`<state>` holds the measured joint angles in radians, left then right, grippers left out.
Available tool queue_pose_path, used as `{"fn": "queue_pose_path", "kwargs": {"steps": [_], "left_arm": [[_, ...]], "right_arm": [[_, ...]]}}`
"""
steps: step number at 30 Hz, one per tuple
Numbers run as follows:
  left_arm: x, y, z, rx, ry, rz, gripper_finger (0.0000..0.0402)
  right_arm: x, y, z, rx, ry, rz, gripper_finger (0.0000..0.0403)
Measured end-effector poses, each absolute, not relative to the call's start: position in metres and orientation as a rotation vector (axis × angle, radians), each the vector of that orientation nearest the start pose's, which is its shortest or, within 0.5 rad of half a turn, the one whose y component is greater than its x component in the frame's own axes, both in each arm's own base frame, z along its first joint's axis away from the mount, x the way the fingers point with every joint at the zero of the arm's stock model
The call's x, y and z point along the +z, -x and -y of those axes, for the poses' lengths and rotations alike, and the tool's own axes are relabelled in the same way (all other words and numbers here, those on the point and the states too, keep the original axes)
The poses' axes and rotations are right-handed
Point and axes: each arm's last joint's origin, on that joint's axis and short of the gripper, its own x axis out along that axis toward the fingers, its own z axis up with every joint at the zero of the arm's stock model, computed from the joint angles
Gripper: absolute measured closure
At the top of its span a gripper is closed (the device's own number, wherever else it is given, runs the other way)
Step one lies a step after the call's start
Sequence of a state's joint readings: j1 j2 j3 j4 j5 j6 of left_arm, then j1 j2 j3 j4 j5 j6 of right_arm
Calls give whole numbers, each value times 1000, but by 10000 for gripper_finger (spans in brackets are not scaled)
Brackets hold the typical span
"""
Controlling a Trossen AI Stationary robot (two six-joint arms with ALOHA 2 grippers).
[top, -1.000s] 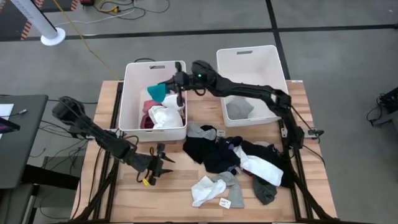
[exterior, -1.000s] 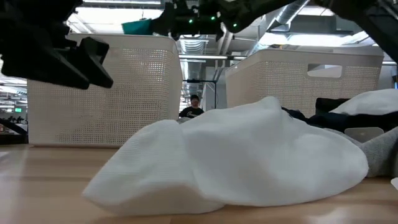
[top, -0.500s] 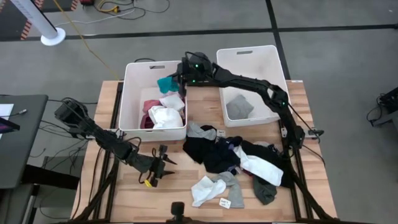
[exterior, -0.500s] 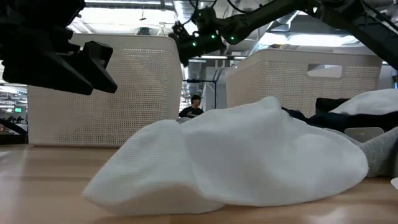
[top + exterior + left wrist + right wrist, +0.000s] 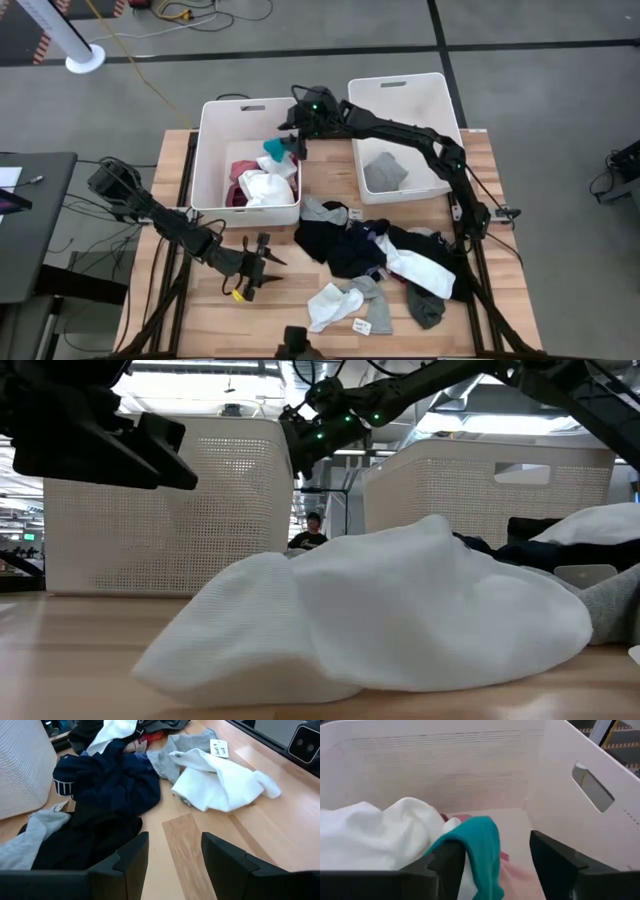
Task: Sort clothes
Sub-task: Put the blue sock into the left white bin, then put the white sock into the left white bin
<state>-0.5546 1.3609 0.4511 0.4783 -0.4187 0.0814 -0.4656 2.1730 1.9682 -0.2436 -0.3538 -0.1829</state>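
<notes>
High view. The right hand (image 5: 292, 133) is over the far-right corner of the left bin (image 5: 212, 150). A second ago it carried the teal garment (image 5: 272, 150) pinched shut above that bin; now its fingers have sprung apart and the teal piece still hangs over one fingertip, above the white garment (image 5: 262, 186) and the maroon ones (image 5: 238, 172). Judgement: one more item almost sorted, and this arm is free to go back for the next once it drops. The right bin (image 5: 438, 110) holds one grey garment (image 5: 383, 173). The unsorted pile (image 5: 370, 250) of black, navy, white and grey pieces sits on the counter (image 5: 290, 310) in front of the bins, well apart from the right hand. The left hand (image 5: 256, 268) hangs low over the counter beside the pile, unchanged, fingers parted, nothing in them.

Low view. The right hand (image 5: 300, 435) shows at the left bin's rim. A white garment (image 5: 390, 610) fills the foreground. A person (image 5: 314, 528) stands far behind, between the bins.

Left wrist view. The left hand's fingers (image 5: 131, 860) are spread and empty. The navy garment (image 5: 110, 775) lies just ahead of them, a white tagged garment (image 5: 220, 780) farther off.

Right wrist view. Fingers (image 5: 555, 857) released. The teal piece (image 5: 482, 850) drapes over one of them, touching the white garment (image 5: 380, 830).
</notes>
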Motion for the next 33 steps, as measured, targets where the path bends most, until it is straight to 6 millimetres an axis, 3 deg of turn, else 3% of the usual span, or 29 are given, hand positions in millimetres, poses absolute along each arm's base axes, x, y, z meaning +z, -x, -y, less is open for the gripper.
{"fn": "queue_pose_path", "kwargs": {"steps": [14, 20, 27, 33], "left_arm": [[166, -218, 121, -150, -284, -371, 226], [166, -218, 121, -150, -281, -372, 226], [166, -218, 121, -149, -278, -370, 226], [169, -219, 121, -149, -266, -345, 226]], "right_arm": [[313, -444, 217, -218, 46, -600, 180], [338, -440, 212, -220, 64, -611, 184], [377, -433, 183, -156, 114, -635, 184], [416, -408, 149, -110, 157, -594, 185]]}}
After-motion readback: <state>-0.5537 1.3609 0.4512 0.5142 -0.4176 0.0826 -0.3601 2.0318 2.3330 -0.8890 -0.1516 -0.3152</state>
